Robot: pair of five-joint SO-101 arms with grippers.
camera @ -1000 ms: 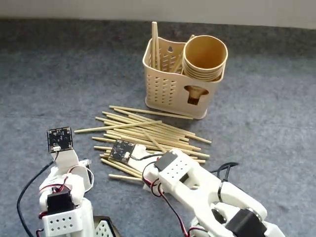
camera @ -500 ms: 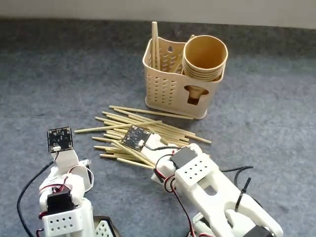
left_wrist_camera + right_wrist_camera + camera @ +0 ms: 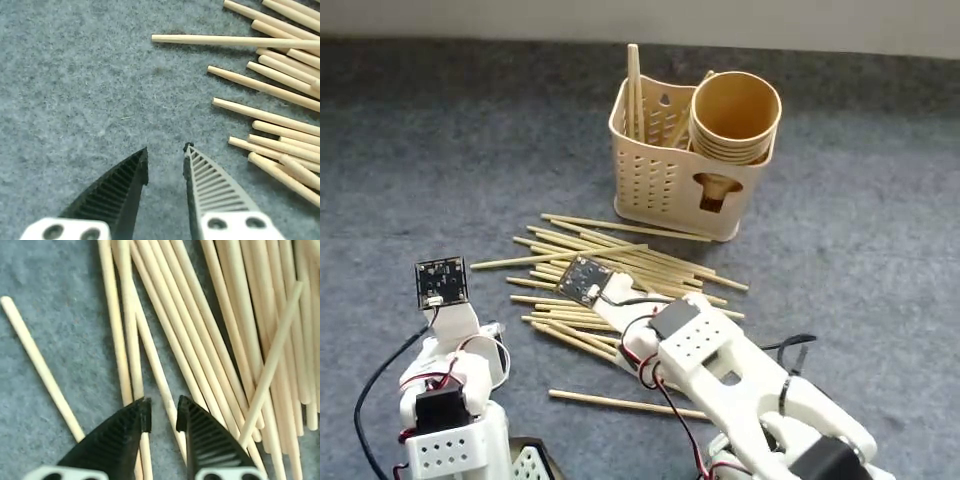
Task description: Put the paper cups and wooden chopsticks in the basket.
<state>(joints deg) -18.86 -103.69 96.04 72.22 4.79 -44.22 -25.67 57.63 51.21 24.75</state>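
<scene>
- Wooden chopsticks [image 3: 620,265] lie in a loose, crossed heap on the grey felt [image 3: 440,150], in front of the cream basket [image 3: 650,185]; one stray stick [image 3: 620,402] lies apart, nearer the arms.
- Paper cups [image 3: 735,115] sit stacked in one compartment of the basket, with a few upright sticks [image 3: 634,90] in the compartment beside them.
- Low over the near edge of the heap, the right gripper [image 3: 160,415] has its jaws narrowly parted and clamped on nothing; one stick runs toward the gap between them.
- Just beside the stick ends, the left gripper [image 3: 165,152] hovers over bare felt, jaws apart and empty.
- Packed and overlapping as the sticks are, a closing pinch could well catch two at once or seize one at a slant, and a slanted stick may slip free on the way to the basket.
- A low sweep through the heap may roll more sticks outward across the felt.
- A long stick held near one end could strike the basket's rim or the cups and tip them.
</scene>
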